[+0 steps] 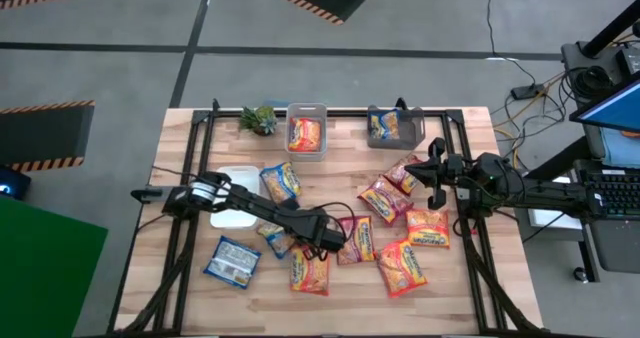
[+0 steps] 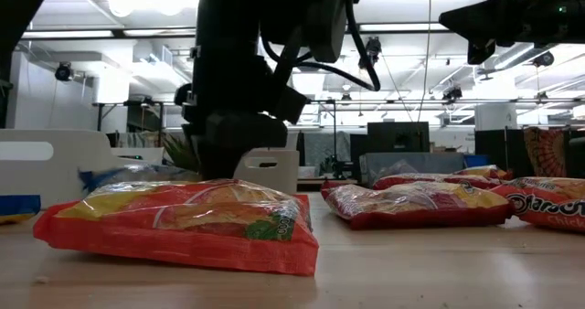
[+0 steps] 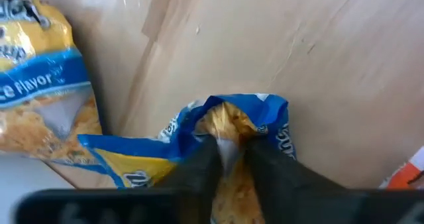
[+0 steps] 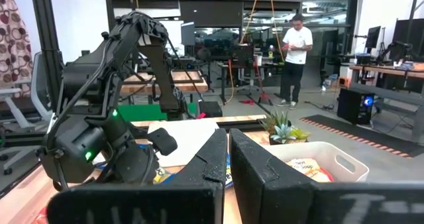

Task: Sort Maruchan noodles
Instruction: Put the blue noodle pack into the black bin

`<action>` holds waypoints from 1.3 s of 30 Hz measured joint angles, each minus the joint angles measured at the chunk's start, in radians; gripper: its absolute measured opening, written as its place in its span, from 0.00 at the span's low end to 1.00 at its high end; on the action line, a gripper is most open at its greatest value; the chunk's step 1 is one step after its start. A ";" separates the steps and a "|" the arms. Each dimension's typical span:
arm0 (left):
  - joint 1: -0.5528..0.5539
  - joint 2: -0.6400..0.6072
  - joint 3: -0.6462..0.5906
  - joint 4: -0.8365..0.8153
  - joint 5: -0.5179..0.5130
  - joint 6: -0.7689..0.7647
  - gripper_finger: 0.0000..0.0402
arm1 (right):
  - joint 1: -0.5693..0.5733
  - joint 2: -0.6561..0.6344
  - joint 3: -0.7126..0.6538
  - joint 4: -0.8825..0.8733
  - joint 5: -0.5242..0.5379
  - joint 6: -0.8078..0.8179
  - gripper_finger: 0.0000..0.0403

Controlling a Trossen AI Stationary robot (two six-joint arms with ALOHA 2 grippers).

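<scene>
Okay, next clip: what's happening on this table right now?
A two-arm robot is sorting Maruchan noodle packets. The left gripper is shut on a blue-and-yellow packet near the middle of the wooden table. The right gripper hovers over the table's right side, holding nothing. One orange packet already lies in a clear bin at the far edge, and a blue packet in the grey bin beside it. Roughly ten more packets are scattered loose across the table.
</scene>
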 joint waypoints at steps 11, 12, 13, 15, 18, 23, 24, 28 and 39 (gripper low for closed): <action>-0.011 -0.133 0.019 0.051 -0.217 0.387 0.01 | 0.000 0.000 0.000 -0.001 0.000 -0.002 0.02; -0.010 -0.155 0.015 0.071 -0.228 0.423 0.01 | 0.000 0.000 0.000 -0.001 0.000 -0.002 0.02; -0.010 -0.177 0.011 0.097 -0.235 0.464 0.01 | 0.000 0.000 0.000 -0.002 0.000 -0.002 0.02; -0.010 -0.222 -0.002 0.165 -0.241 0.587 0.00 | 0.000 0.001 0.000 -0.009 0.000 -0.003 0.02; -0.011 -0.282 -0.017 0.264 -0.232 0.786 0.00 | 0.000 0.006 0.000 -0.008 0.000 -0.004 0.02; 0.000 -0.350 -0.028 0.388 -0.121 0.995 0.00 | 0.001 0.035 0.001 -0.002 0.000 0.010 0.10; 0.003 -0.355 -0.028 0.401 -0.096 1.028 0.00 | 0.001 0.047 0.010 -0.006 0.000 0.022 0.14; 0.012 -0.367 -0.028 0.443 -0.023 1.137 0.00 | 0.001 0.120 0.068 -0.016 -0.063 0.054 0.29; 0.039 -0.366 -0.033 0.505 0.014 1.241 0.00 | 0.114 0.435 0.286 -0.140 -0.138 0.028 0.57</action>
